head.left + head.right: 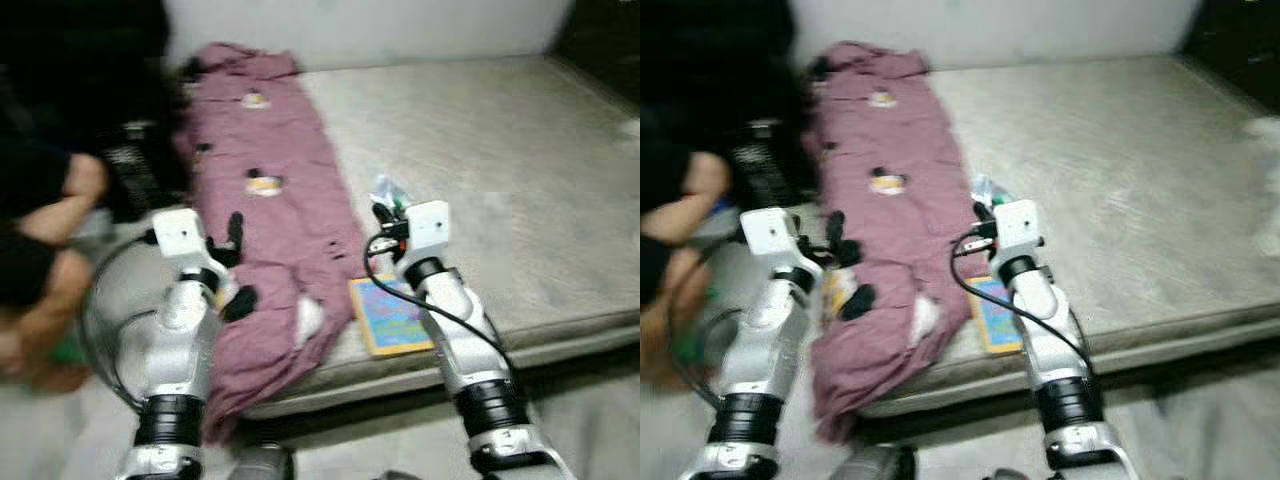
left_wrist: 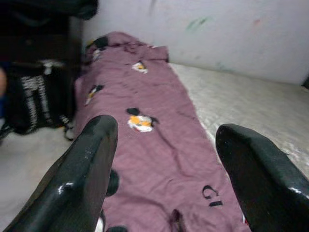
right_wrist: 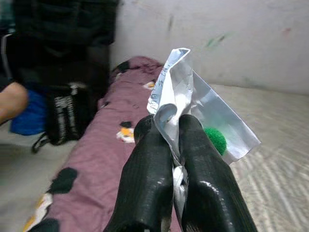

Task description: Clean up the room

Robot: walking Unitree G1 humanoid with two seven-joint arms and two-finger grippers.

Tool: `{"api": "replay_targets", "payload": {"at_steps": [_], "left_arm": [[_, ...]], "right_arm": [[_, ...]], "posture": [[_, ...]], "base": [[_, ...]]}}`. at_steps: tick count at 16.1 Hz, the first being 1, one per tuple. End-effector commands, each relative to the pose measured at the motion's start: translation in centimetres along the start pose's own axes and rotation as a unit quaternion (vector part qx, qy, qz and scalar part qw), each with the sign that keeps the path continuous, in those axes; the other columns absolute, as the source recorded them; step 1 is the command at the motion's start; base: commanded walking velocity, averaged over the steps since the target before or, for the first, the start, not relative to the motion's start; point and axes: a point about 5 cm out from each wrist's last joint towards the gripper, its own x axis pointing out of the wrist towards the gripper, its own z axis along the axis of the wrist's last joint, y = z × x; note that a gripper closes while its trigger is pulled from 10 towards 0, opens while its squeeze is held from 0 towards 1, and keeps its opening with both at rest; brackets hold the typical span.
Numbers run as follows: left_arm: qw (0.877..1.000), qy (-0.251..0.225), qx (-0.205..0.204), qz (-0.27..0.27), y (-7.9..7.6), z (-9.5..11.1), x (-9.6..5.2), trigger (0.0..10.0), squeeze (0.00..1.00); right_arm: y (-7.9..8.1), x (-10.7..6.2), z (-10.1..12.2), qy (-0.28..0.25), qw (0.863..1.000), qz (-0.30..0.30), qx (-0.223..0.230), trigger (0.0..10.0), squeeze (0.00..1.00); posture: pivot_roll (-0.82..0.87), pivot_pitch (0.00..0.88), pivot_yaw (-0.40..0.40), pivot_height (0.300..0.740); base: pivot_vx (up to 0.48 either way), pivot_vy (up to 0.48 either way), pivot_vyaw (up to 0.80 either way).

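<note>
Right gripper (image 3: pixel 176 145) pinching one wrapper (image 3: pixel 203 113); left gripper (image 2: pixel 166 159) spread; one blanket (image 1: pixel 265 200).

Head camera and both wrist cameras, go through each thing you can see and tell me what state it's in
Left gripper: open, over the blanket.
Right gripper: shut on the wrapper.
Wrapper: crumpled, lifted off the mattress.
Purple blanket: spread lengthwise, lower end hanging off the mattress edge.
Book: flat, closed, at the mattress edge.
Mattress: bare.
</note>
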Motion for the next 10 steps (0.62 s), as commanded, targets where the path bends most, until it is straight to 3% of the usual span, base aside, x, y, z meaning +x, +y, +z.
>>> {"api": "replay_targets", "payload": {"at_steps": [1, 10], "left_arm": [[1.000, 0.001, 0.004, -0.009, -0.26, 0.03, -0.01, 10.0, 0.00], [1.000, 0.002, 0.007, -0.002, -0.17, -0.23, -0.04, 10.0, 0.00]], "right_arm": [[-0.07, 0.07, 0.36, -0.008, 1.000, 0.003, -0.004, 10.0, 0.00], [0.43, 0.20, 0.49, -0.018, 0.999, 0.027, -0.001, 10.0, 0.00]], "posture": [[0.02, 0.000, 0.004, 0.740], [0.02, 0.000, 0.000, 0.740]], "base": [[0.000, 0.000, 0.80], [0.000, 0.000, 0.80]]}}
